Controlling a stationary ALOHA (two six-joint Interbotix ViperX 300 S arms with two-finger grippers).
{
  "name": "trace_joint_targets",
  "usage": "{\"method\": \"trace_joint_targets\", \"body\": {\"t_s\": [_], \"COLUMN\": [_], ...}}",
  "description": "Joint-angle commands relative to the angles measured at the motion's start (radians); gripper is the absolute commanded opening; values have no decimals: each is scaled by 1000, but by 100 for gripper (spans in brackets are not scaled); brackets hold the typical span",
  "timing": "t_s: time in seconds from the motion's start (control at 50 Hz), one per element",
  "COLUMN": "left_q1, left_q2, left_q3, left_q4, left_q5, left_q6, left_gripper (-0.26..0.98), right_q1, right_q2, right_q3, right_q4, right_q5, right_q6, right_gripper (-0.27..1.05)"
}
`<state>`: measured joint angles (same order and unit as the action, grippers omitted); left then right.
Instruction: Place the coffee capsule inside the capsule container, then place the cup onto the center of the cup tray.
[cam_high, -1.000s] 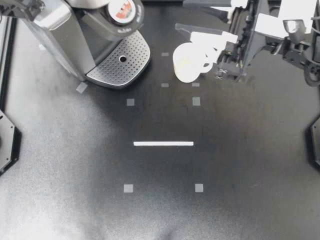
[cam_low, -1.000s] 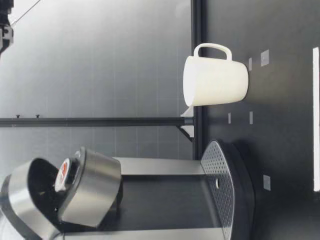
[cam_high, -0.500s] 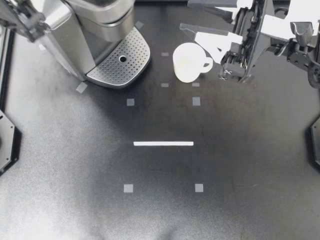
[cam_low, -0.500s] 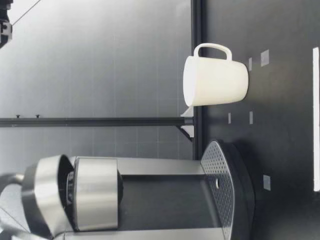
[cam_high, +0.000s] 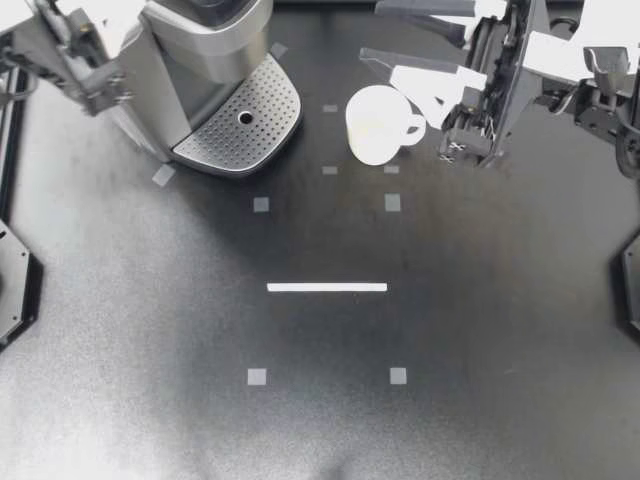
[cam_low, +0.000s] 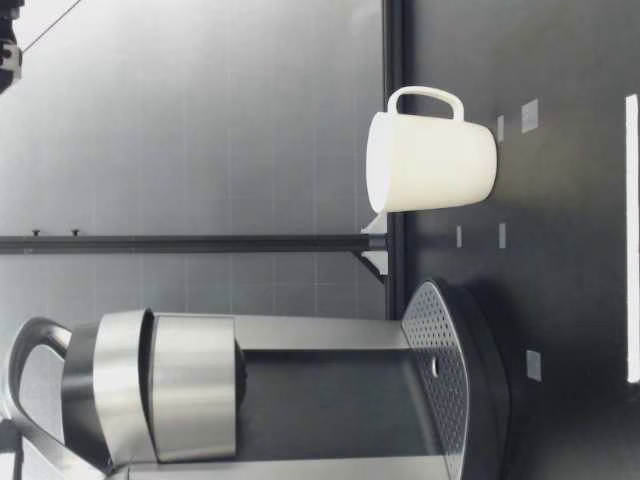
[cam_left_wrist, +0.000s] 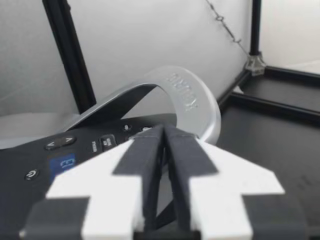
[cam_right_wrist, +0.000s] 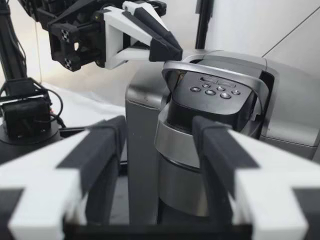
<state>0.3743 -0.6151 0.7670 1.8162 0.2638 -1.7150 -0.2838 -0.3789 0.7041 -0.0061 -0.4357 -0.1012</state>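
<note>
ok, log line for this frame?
machine lid: closed | left gripper: shut, by handle | right gripper: open, raised near cup | cup: upright on table, off cup tray | capsule: not visible

Black table (cam_high: 120, 330) fills my top view. White tape strip (cam_high: 327, 287) lies flat at frame centre. Four grey tape squares (cam_high: 261, 204) sit round it, two above and two below, all apart from it. Three smaller grey marks (cam_high: 330, 170) higher up, centre. One tilted tape scrap (cam_high: 163, 175) upper left. Low view: black rail (cam_low: 394, 50) along the table's far edge, upright black post (cam_low: 200, 243), grey panelled wall (cam_low: 200, 120) behind.
</note>
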Motion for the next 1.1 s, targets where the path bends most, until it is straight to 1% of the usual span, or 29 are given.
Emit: {"method": "trace_joint_targets", "body": {"t_s": [0.0,0.18,0.4,0.7,0.88,1.02,1.08], "left_q1": [0,-12,-46,-52,-60,-67,-67], "left_q2": [15,40,46,81,103,87,84], "left_q3": [-25,-25,-25,-29,-46,-78,-97], "left_q4": [3,0,-5,-12,-15,-15,-15], "left_q5": [5,-2,5,5,5,8,29], "left_q6": [-2,-5,-3,-3,0,20,31], "left_gripper": [18,18,18,18,18,18,18], "right_q1": [11,11,11,11,11,12,11], "right_q2": [-21,-21,-23,-28,-41,-54,-58], "right_q3": [-9,-3,-3,3,11,14,11], "right_q4": [3,2,2,2,2,2,2], "right_q5": [-12,-11,-9,-8,-8,8,34], "right_q6": [2,2,0,0,2,2,-2], "right_gripper": [56,56,56,56,56,56,56]}}
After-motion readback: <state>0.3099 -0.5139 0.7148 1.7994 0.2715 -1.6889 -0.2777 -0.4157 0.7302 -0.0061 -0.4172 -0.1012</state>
